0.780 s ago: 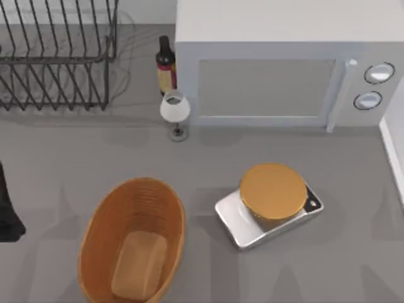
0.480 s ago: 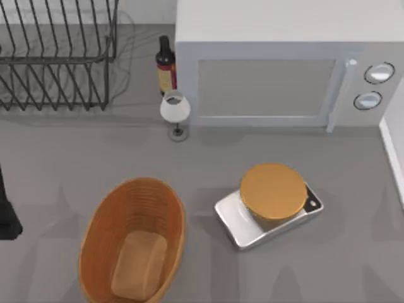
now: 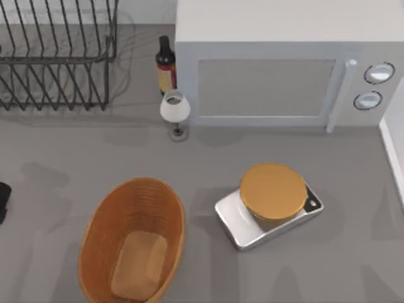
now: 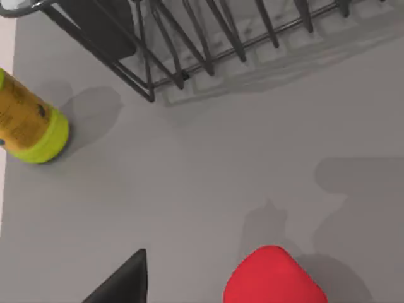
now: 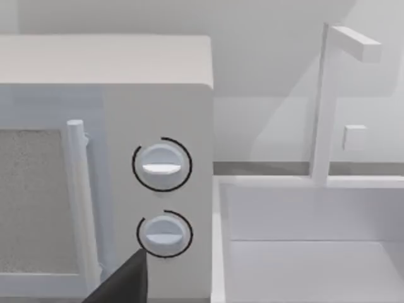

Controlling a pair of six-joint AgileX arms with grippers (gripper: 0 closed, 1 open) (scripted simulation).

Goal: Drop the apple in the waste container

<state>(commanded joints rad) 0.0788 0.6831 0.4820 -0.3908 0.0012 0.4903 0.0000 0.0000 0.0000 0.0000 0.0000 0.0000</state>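
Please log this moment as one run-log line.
left gripper: table's left edge, above small round red apple | large oval orange-brown woven basket: no apple inside | right arm: facing white microwave

Left arm: a small dark part of it (image 3: 3,197) shows at the far left edge of the top view, about midway down, low over the desk. In the left wrist view one dark finger (image 4: 123,281) pokes in at the frame edge, pointing down toward the desk surface.

Right arm: in the right wrist view one dark finger (image 5: 126,281) shows at the frame edge, camera held level, facing outward rather than down.
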